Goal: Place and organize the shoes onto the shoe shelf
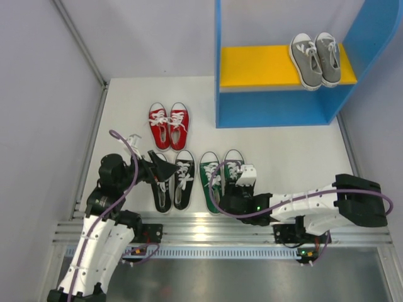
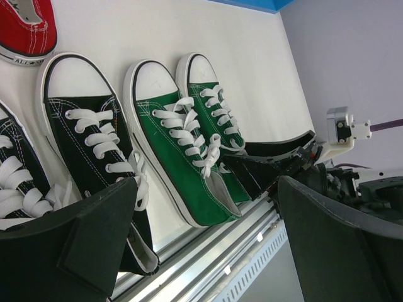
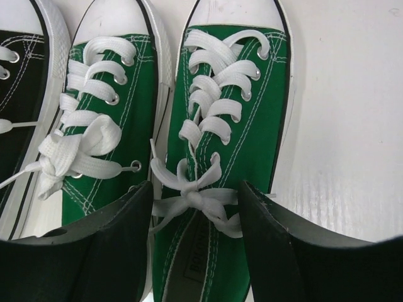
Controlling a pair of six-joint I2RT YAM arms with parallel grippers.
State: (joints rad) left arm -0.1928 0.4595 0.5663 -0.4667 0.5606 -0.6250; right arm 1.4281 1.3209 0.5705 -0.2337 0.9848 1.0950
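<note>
The shelf (image 1: pixel 277 108) stands at the counter's (image 1: pixel 302 157) far right corner. Only the grey pair (image 1: pixel 316 60) is in it, at the right end of its yellow board (image 1: pixel 258 66). The red pair (image 1: pixel 169 126) lies left of the shelf. The black pair (image 1: pixel 183 182) and green pair (image 1: pixel 211 179) lie side by side by the near edge. All have white laces and toe caps. The right hand (image 3: pixel 195 195) is part open astride the right green shoe's middle; I cannot tell whether it grips. The left hand (image 2: pixel 208 189) is wide open and holds nothing, over the black pair.
</note>
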